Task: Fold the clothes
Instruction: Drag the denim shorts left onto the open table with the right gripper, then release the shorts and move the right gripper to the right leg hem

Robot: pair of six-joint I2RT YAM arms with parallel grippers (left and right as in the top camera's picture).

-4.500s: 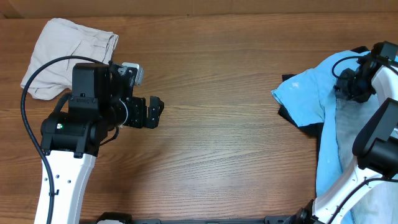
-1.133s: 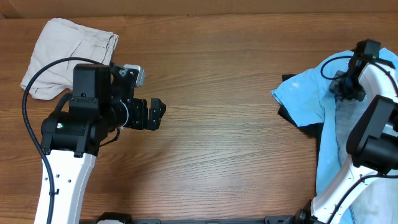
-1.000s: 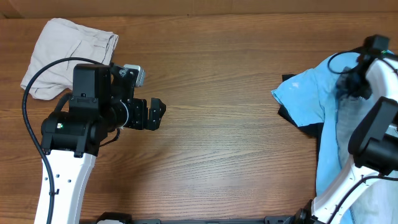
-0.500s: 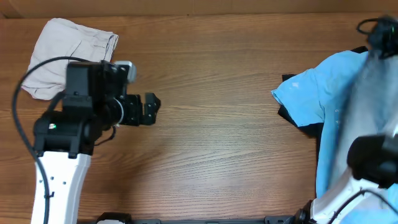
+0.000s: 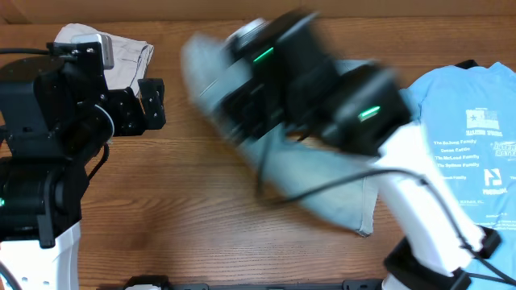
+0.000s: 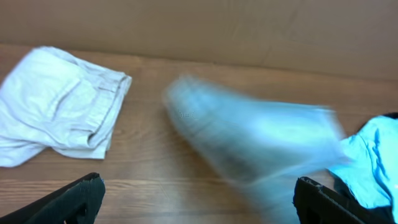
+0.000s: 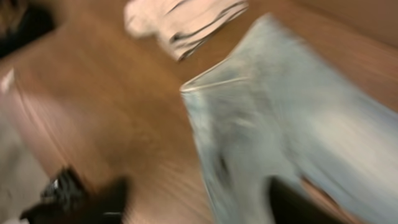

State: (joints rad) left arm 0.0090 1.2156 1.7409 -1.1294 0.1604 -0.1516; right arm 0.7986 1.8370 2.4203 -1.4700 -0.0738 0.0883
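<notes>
Light-wash denim jeans [image 5: 334,197] lie blurred across the middle of the table, also seen in the left wrist view [image 6: 249,140] and the right wrist view [image 7: 280,118]. My right arm [image 5: 306,80] is smeared by motion above them at centre-left. In its wrist view my right gripper [image 7: 199,194] shows two dark fingers wide apart, open, with denim beneath the right one. Beige trousers [image 5: 129,50] lie folded at the back left. A sky-blue printed T-shirt [image 5: 472,137] is spread at the right. My left gripper [image 5: 151,105] is open and empty beside the trousers [image 6: 56,106].
A cardboard wall [image 6: 249,25] runs along the table's far edge. Bare wood [image 5: 177,217] shows in front between the two arms. The T-shirt's edge [image 6: 373,155] reaches into the left wrist view at the right.
My right arm swept from the far right to centre-left, bringing the jeans across the table, and its jaws opened. The left arm drew back to the left, still open.
</notes>
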